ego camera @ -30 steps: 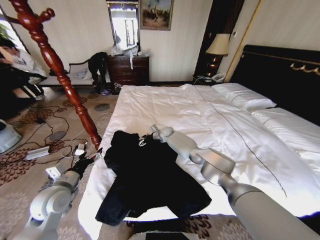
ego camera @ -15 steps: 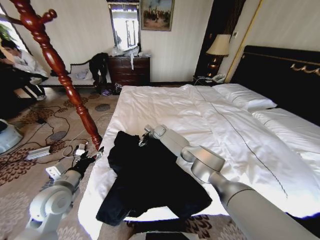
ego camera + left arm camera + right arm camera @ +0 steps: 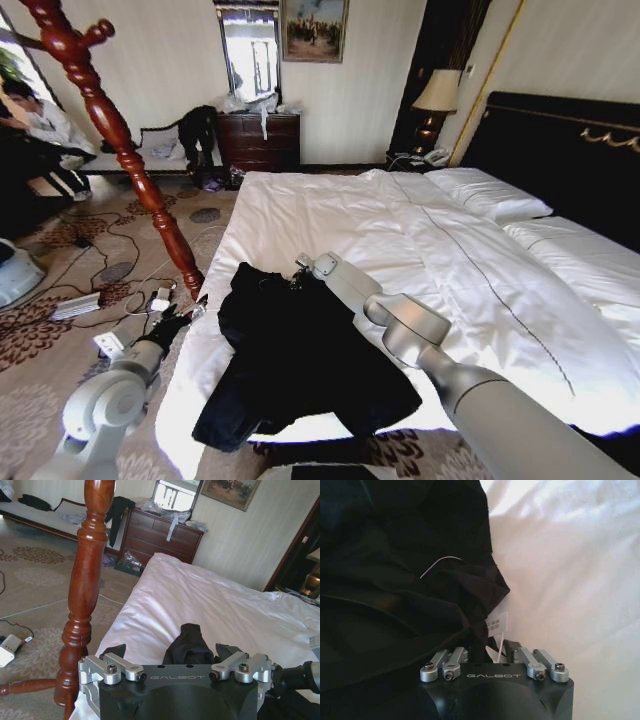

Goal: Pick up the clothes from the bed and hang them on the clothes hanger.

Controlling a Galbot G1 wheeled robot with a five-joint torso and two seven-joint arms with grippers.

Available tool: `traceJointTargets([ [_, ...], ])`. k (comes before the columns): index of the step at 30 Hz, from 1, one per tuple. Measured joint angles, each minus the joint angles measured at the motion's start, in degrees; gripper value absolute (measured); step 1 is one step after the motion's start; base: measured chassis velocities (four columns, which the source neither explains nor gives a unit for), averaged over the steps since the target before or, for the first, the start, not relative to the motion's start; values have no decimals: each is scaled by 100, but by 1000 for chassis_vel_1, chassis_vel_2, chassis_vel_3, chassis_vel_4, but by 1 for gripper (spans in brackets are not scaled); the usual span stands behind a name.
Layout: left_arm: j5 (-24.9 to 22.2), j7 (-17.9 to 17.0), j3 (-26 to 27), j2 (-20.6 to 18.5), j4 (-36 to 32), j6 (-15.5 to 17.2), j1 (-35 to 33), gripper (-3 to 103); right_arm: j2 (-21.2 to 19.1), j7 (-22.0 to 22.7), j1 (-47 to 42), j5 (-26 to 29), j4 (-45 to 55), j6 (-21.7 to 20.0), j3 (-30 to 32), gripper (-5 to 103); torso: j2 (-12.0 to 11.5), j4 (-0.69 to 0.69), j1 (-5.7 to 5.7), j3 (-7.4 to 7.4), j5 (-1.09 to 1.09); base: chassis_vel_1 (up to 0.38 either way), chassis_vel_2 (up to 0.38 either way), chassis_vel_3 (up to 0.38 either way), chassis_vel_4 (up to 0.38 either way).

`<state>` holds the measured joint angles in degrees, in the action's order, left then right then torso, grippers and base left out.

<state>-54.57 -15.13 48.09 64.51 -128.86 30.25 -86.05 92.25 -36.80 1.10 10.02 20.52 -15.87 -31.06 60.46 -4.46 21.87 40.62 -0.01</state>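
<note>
The large black, slightly shiny long-sleeved jacket [image 3: 300,355] lies crumpled on the near left part of the wide bed with the plain white duvet [image 3: 400,230], at about 6 o'clock in the head view, its lower hem hanging over the mattress edge. The right gripper [image 3: 298,275] sits at the garment's upper edge, at roughly 12 o'clock from the jacket's middle. In the right wrist view the gripper [image 3: 490,650] has its linkages drawn in and black cloth bunched between them, with a small white label [image 3: 496,625] just beside; it appears to be still closing on the jacket's collar edge [image 3: 470,610], though the fingertips themselves are buried in fabric.

The left gripper [image 3: 183,317] hangs beside the bed's left edge, at about 9 o'clock from the jacket, near the base of the tall glossy red-brown turned-wood coat stand [image 3: 120,140]. In the left wrist view its dark fingers [image 3: 114,650] stand spread apart with nothing between them, and the stand's bulbous pole [image 3: 85,595] rises close by, at 10 o'clock. The stand leans across the upper left of the head view, a knobbed peg [image 3: 90,30] at its top, over the patterned carpet [image 3: 60,330] strewn with cables.
</note>
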Motion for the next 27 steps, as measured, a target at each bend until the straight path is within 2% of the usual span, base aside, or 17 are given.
traceJointTargets([
  [1,0,0,0,0,0,0,0,100,0,0,0,0,0,0,0,38,0,0,0,0,0,0,0,0,0],
  [2,7,-14,-21,-6,30,1,15,100,-2,-7,-1,-15,31,3,26,33,-1,-1,1,1,0,0,0,0,0],
  [3,17,-64,-77,-14,92,1,66,100,-14,-13,70,-91,70,-1,119,18,-3,0,3,3,-1,0,0,0,0],
  [4,19,-86,-99,-14,104,2,81,100,-42,-14,113,-162,74,-1,178,12,-3,2,3,3,-1,0,0,0,0],
  [6,22,-107,-118,-14,114,3,93,100,-89,-14,156,-238,78,-1,246,12,-3,2,3,3,-1,0,0,0,0],
  [9,30,-149,-179,-16,137,11,122,100,-350,1,227,-342,170,-31,419,1,-3,-2,3,2,-1,0,0,0,0],
  [11,31,-166,-199,-27,141,15,136,100,-503,3,228,-344,267,-56,455,1,-3,-1,3,2,0,0,0,0,0],
  [14,24,-221,-269,-64,155,27,191,100,-934,3,139,-297,592,-124,500,1,-3,-1,2,0,2,0,0,0,0],
  [21,19,-286,-435,-75,181,72,294,100,-1427,84,-56,-127,997,-194,531,1,-2,-1,2,0,2,0,0,0,0],
  [23,21,-317,-529,-69,195,96,347,100,-1592,221,-145,317,1164,-168,517,1,-2,-2,1,0,1,0,0,0,0],
  [26,24,-333,-615,-68,217,119,402,100,-1747,241,-269,1079,1484,-95,458,15,-2,-2,1,0,2,0,0,0,0],
  [27,24,-333,-615,-68,217,119,402,100,-1747,241,-269,1079,1484,-95,458,15,-2,-2,1,0,2,0,0,0,0],
])
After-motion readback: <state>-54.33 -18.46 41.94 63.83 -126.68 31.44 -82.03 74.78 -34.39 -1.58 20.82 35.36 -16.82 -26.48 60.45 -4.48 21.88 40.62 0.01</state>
